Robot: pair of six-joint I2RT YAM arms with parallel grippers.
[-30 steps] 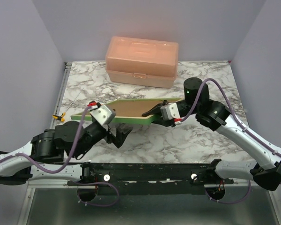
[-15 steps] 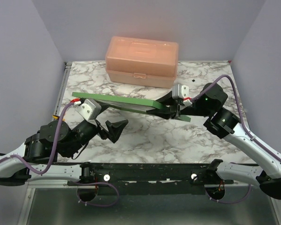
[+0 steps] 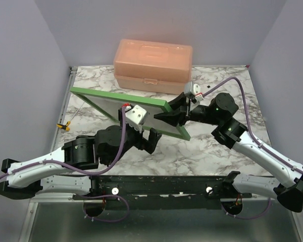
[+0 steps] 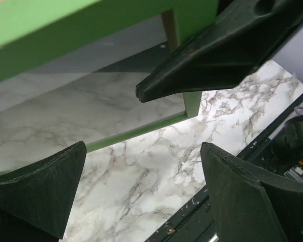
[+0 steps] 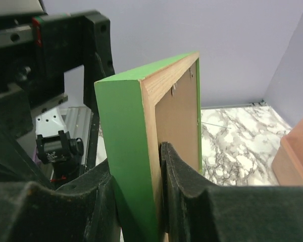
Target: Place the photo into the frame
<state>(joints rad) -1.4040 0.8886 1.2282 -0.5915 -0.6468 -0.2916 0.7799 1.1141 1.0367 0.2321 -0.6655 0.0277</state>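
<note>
My right gripper (image 3: 172,112) is shut on the right edge of the frame (image 3: 116,95) and holds it tilted up off the table, green front towards the arms. In the right wrist view the jaws (image 5: 159,151) pinch the green rail (image 5: 126,131), and a brown backing board (image 5: 177,116) fills the back. The front pane looks pale grey, and I cannot tell whether the photo is in it. My left gripper (image 3: 143,141) hangs open and holding nothing, just in front of the frame. In the left wrist view its gap (image 4: 144,151) shows only marble, with the frame (image 4: 65,35) above.
A peach plastic box (image 3: 153,65) stands at the back of the marble table (image 3: 212,151). A small yellow and black clip (image 3: 64,126) lies at the left edge. A black rail (image 3: 156,184) runs along the near edge.
The right arm has swung the frame from held flat, back up, to tilted with its green front facing the arms. The left arm has moved right, in front of the frame, still open.
</note>
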